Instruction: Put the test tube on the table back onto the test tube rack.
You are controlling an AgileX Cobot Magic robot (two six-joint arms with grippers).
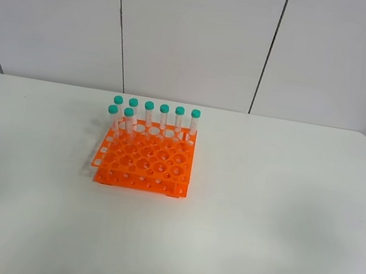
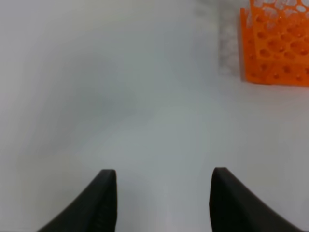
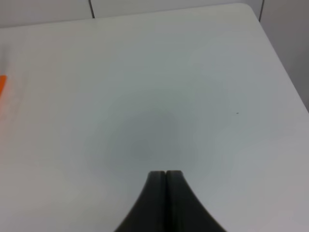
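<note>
While the white desk (image 1: pixel 282 217) spreads wide across the high view, its far edge runs straight along the grey wall panels (image 1: pixel 193 33) and its two far corners curve round. There's broad bare surface to the left, to the right and on the near side. One orange rack (image 1: pixel 154 164) sits a little left of middle, closer to the far edge than the near one. It's the only thing standing up from the surface, and it's well apart from every edge.

On to the arms: neither shows in the high view. The left pincer (image 2: pixel 164 170) hangs over bare desk with its two dark fingers spread wide and nothing between them. The rack's corner (image 2: pixel 277 53) sits off ahead and to one side of it, well clear. The right pincer (image 3: pixel 165 173) is pressed fully closed, fingers touching and gripping nothing. Open desk lies ahead of it, up to a rounded corner, and just a sliver of orange shows at the picture's edge.

Now the count: eight tubes (image 1: pixel 163 119) with teal caps, all upright in the rack. Six line the back row, and two more stand in the next row at the left end. They look alike, so I can't tell which is the test tube for the task.
</note>
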